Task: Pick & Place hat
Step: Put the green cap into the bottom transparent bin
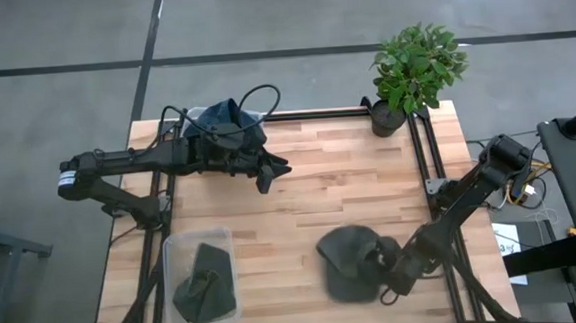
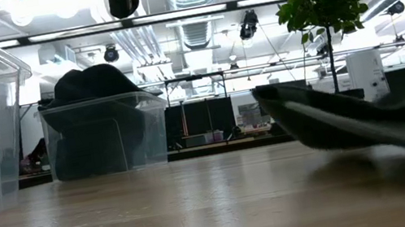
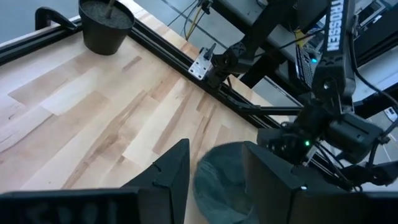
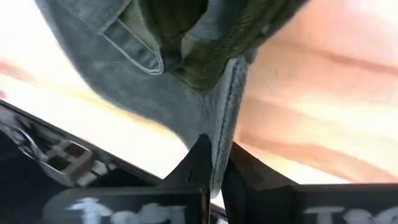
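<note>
Pinching hat [image 4: 205, 93], right gripper [image 4: 214, 171] shows wrist-side only

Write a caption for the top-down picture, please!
Right gripper shut on a dark hat near the table's front edge.

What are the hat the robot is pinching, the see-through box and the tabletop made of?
The hat, pinched by the right gripper, looks like soft dark woven cloth: it folds, with stitched seams along its edge. The box seems clear, glossy plastic, its contents showing through. The table looks like light wood, joined strips with visible grain, slightly glossy finish.
</note>
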